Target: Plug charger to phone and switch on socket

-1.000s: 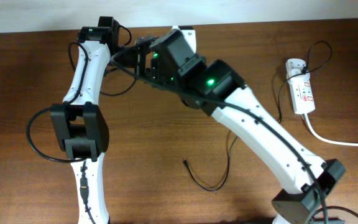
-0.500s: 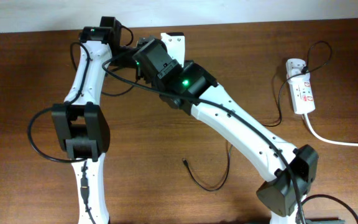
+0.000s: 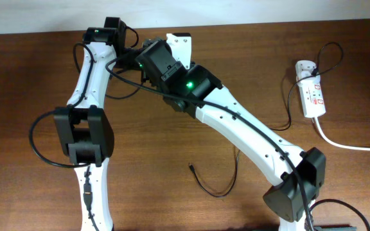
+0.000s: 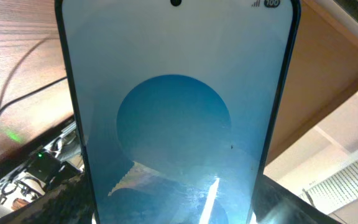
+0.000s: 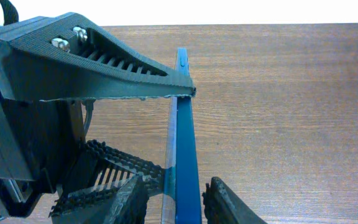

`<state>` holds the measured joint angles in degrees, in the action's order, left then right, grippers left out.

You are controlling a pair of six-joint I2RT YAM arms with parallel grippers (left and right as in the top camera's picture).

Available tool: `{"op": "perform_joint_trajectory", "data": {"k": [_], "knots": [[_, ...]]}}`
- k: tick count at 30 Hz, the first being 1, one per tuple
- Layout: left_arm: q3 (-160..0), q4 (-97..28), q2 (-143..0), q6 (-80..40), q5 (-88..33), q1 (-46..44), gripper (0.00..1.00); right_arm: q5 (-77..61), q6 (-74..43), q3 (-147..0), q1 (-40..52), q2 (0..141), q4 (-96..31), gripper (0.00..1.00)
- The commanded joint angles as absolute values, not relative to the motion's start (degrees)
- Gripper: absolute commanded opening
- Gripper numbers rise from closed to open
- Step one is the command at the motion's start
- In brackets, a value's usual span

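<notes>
The phone [image 4: 176, 124] fills the left wrist view, blue screen with a darker oval, and my left gripper [image 4: 173, 211] is shut on its two long edges. In the right wrist view the phone [image 5: 184, 124] shows edge-on and upright above the table. My right gripper [image 5: 179, 199] is open, a finger on each side with small gaps. In the overhead view both grippers [image 3: 135, 56] [image 3: 148, 61] meet at the back left and hide the phone. The charger tip [image 3: 191, 167] lies loose on the table. Its cable runs to the socket [image 3: 312, 95].
A ribbed black finger of the left gripper [image 5: 104, 68] crosses above the phone in the right wrist view. The socket's thick white cord [image 3: 349, 145] trails to the right edge. The right arm [image 3: 249, 135] spans the table diagonally, above the charger cable's loop [image 3: 218, 192].
The right arm swung left to the left gripper and has held there. Its jaws have narrowed round the phone's edge. The left arm has stayed put, holding the phone.
</notes>
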<state>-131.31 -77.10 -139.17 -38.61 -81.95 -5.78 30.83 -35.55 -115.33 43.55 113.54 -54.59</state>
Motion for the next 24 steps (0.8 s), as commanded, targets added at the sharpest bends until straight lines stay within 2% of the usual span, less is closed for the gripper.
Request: {"op": "perform_joint_trajectory", "data": {"k": [1,8,24], "knots": [[-132.86,-77.19,-139.06,-37.69,-87.29,-5.87,0.78,31.7,-36.97,-116.31,43.38,114.28,-54.61,0.32],[-132.86,-77.19,-139.06,-37.69,-87.26,-5.87,0.78,31.68,-36.97,-116.29,43.38,114.28,-54.54,0.24],[-132.86,-77.21,-139.06,-37.69,-87.29,-5.87,0.78,32.23,-36.95,-116.29,43.38,114.28,-54.06,0.17]]}}
